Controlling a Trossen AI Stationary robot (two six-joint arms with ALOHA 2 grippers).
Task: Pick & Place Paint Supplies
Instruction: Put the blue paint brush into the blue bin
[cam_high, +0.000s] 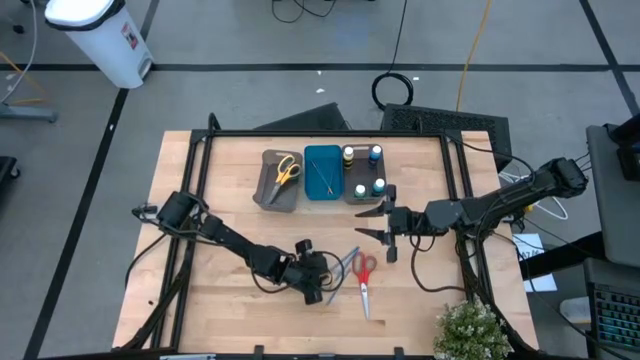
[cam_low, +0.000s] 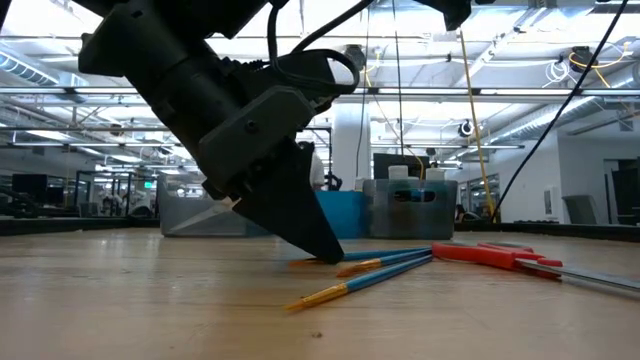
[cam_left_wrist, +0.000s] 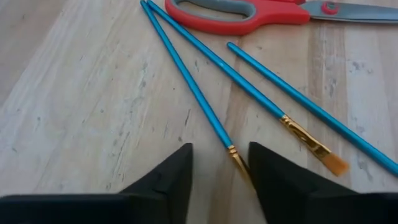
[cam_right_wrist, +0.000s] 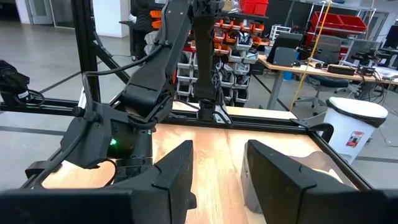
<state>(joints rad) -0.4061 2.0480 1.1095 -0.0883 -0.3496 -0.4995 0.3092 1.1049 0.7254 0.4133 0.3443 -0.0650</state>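
Nearest the front edge of the table, the left gripper (cam_left_wrist: 221, 171) is tipped down onto the wood with its fingers parted, straddling the ferrule end of a blue paintbrush (cam_left_wrist: 186, 78) that lies bare on the table, not yet pinched. Two more blue paintbrushes (cam_left_wrist: 298, 112) lie just beside it, fanned out toward the red-handled scissors (cam_high: 363, 270), which rest on the wood just beyond the brush handles. To do this pick well, I judge the fingers should close across the thin handle squarely, low enough to trap it against the wood without scraping, and clear of the neighbouring brush so only one lifts; a grip nearer the middle of the handle than the bristle end would keep it from swinging on the way to the trays. Beyond the scissors, the right gripper (cam_high: 375, 222) hangs above the table with its fingers spread and nothing between them, waiting. Farther still, at the back of the table, stand three trays in a row: a grey tray (cam_high: 262, 190) with yellow-handled scissors (cam_high: 287, 169) in it, a blue tray (cam_high: 310, 152) beside it holding thin brush-like sticks, and next to that a tray of small blue, green and yellow paint bottles with white tops. No brand, label or writing can be read on any of the supplies.
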